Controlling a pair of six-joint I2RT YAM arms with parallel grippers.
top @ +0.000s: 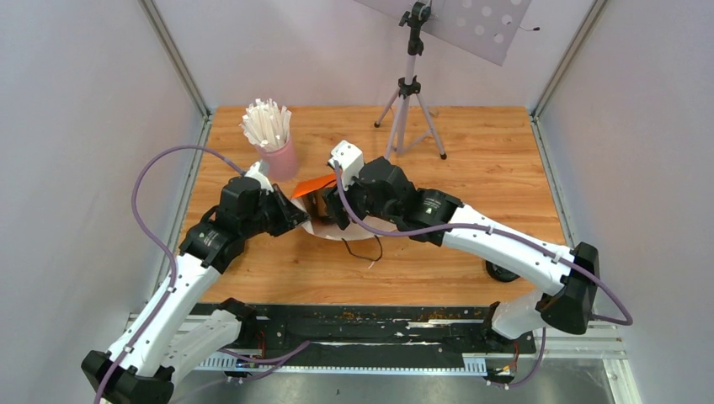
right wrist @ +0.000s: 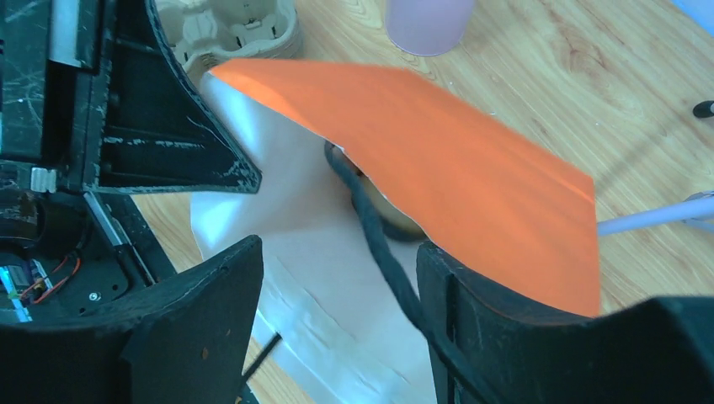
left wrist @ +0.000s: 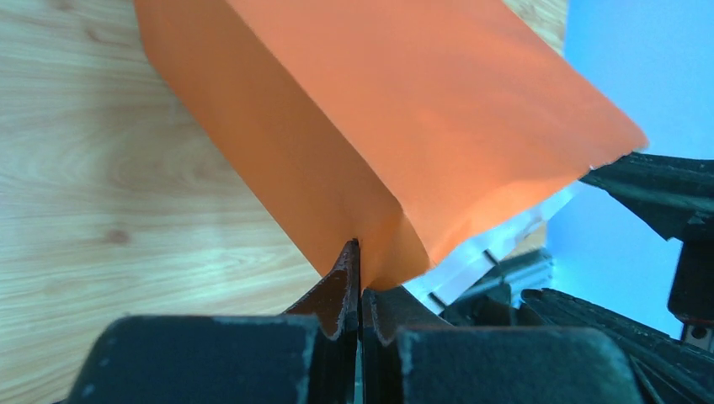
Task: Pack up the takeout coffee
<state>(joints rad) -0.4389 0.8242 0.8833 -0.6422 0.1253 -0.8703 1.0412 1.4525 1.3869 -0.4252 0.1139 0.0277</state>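
Orange, pale-lined paper bag (left wrist: 379, 109) on the light wooden tabletop (top: 505, 185).
The left gripper (left wrist: 359, 252) is clamped tight on the bag's edge. The right gripper (right wrist: 337, 252) stands wide apart at the bag's mouth, gripping nothing. A tan round form inside, apparently the kraft-brown paper cup (right wrist: 396, 220), is mostly hidden. Beyond stands a pink cup of white sticks (top: 280, 158).

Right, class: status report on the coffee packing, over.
Left gripper shut on orange bag edge. Right gripper open at bag mouth. Coffee cup mostly hidden under flap.
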